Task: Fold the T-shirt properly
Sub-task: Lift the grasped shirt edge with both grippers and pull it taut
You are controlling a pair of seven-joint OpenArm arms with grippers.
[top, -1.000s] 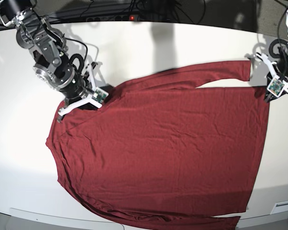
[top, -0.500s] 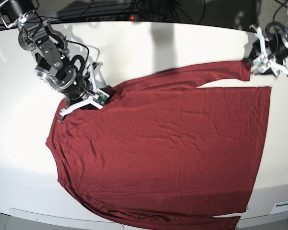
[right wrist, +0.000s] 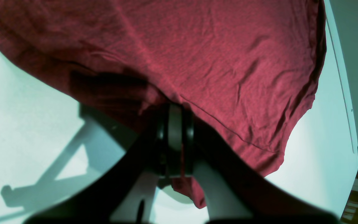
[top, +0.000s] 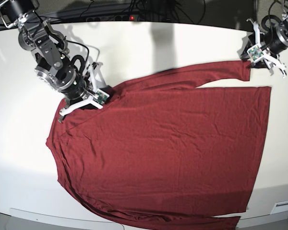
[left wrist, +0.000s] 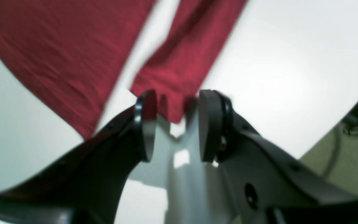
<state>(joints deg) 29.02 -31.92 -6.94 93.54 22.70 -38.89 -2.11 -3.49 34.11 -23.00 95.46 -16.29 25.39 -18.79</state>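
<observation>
The T-shirt (top: 163, 143) lies spread flat on the white table (top: 134, 48), dark red, with one long sleeve stretched toward the back right. My left gripper (top: 249, 61) stands open at that sleeve's cuff (top: 243, 69). In the left wrist view the cuff (left wrist: 179, 71) ends between the tips of the open left gripper (left wrist: 174, 102), and the shirt's body (left wrist: 57, 46) lies to the left. My right gripper (top: 85, 102) is shut on the shirt's fabric near the shoulder. In the right wrist view the right gripper (right wrist: 175, 124) has cloth (right wrist: 228, 62) pinched between its pads.
Cables and a power strip with a red light (top: 132, 18) run behind the table's back edge. The shirt's other sleeve (top: 206, 221) lies along the table's front edge. Floor shows past the table's rim at the right (left wrist: 346, 161).
My left gripper has opened, let go of the shirt's right hem corner and moved up to the sleeve cuff. The hem corner now lies flat. The right arm has barely moved.
</observation>
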